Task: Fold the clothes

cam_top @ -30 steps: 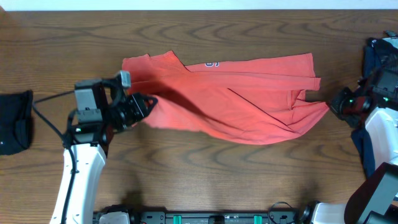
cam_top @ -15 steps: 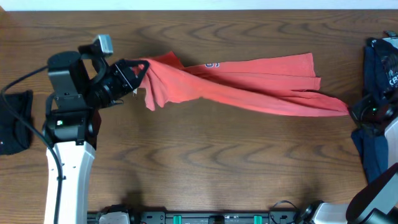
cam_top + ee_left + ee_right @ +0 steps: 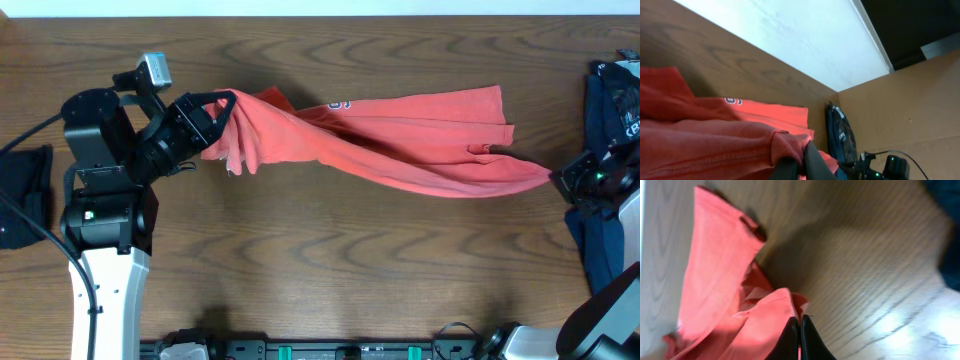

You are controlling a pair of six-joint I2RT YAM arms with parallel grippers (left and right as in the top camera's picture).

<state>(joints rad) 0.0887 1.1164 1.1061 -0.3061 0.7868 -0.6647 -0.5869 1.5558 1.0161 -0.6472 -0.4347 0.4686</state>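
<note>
Left side: your left gripper (image 3: 226,104) pinches one end of the coral T-shirt (image 3: 400,140), raised above the table (image 3: 330,270).
Right side: your right gripper (image 3: 553,178) pinches the opposite corner.
Shirt: stretched between your two grippers.
Edges: navy shirt (image 3: 606,100) at the right, black garment (image 3: 22,195) at the left.

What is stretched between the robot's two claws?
The coral-red T-shirt, pinched at one end by the left gripper and at the other by the right gripper; the overhead view shows it.

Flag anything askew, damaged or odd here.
The coral-red T-shirt is stretched between the left jaws and right jaws, twisted and bunched at the left end rather than flat. Nothing looks spilled or torn.
</note>
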